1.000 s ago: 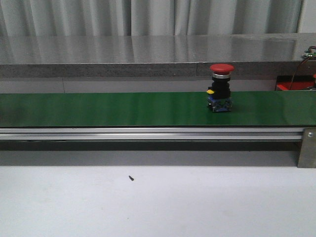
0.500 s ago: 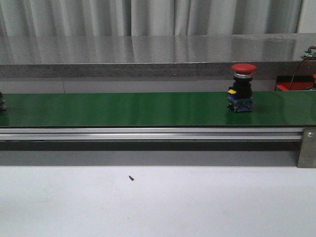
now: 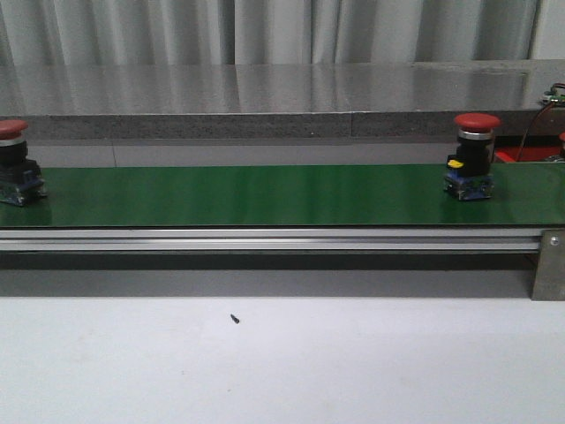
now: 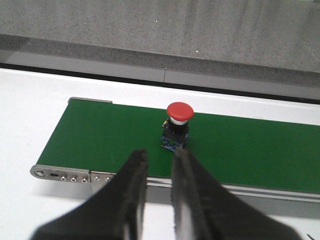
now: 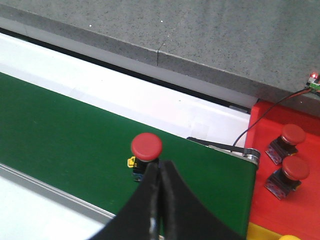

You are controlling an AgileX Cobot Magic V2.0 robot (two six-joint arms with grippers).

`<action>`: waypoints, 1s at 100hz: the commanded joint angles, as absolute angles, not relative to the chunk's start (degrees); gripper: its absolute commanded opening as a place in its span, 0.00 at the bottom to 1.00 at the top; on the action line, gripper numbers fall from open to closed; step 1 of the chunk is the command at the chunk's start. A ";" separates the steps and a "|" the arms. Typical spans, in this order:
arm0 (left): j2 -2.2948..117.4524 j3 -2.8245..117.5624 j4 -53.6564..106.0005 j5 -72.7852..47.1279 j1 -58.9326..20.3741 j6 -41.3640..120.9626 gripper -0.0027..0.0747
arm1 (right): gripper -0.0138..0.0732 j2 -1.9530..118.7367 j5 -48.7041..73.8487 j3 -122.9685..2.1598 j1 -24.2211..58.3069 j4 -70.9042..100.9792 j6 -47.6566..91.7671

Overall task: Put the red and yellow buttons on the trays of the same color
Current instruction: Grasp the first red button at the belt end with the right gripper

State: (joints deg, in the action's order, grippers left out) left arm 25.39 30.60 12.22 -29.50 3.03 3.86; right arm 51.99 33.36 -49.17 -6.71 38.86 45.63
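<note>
Two red buttons ride the green belt (image 3: 265,194): one near the right end (image 3: 472,159), another at the left edge (image 3: 13,168). The left wrist view shows the left-end red button (image 4: 179,125) standing upright just beyond my left gripper (image 4: 160,155), whose fingers are slightly apart with nothing between them. My right gripper (image 5: 160,167) is shut and empty, its tips just in front of the right-end red button (image 5: 146,146). The red tray (image 5: 300,210) holds two red buttons (image 5: 292,135) (image 5: 295,170). A corner of the yellow tray (image 5: 260,232) shows beside it. Neither gripper shows in the front view.
An aluminium rail (image 3: 265,238) runs along the belt's near side, with white table (image 3: 282,362) in front. A grey stone ledge (image 3: 265,97) stands behind the belt. A black cable (image 5: 260,122) runs to the belt's end near the red tray.
The red button on the belt has travelled to the right. A second red button has come into view at the belt's left edge.
</note>
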 commanded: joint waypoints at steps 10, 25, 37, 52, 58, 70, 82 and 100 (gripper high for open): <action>23.04 30.61 12.69 -28.05 2.62 3.93 0.01 | 0.08 51.34 30.97 -50.67 -6.69 43.12 45.94; 23.04 30.49 12.69 -28.45 2.62 3.93 0.01 | 0.10 51.34 33.62 -50.67 -6.69 43.89 45.94; 23.04 30.49 12.69 -28.45 2.62 3.93 0.01 | 0.29 51.34 37.74 -50.67 -6.69 43.46 45.94; 23.04 30.49 12.69 -28.45 2.62 3.93 0.01 | 0.84 51.34 38.41 -50.67 -6.69 43.33 45.94; 23.04 30.49 12.69 -28.45 2.62 3.93 0.01 | 0.92 51.63 36.41 -50.67 -6.75 43.06 45.89; 23.04 30.49 12.69 -28.45 2.62 3.93 0.01 | 0.88 54.95 33.88 -50.78 -7.87 42.02 45.28; 23.04 30.49 12.92 -28.55 2.62 3.93 0.01 | 0.88 62.05 33.80 -51.48 -9.82 41.90 45.34; 23.04 30.49 13.83 -28.66 2.62 3.93 0.01 | 0.88 73.89 31.74 -56.09 -10.09 40.69 45.34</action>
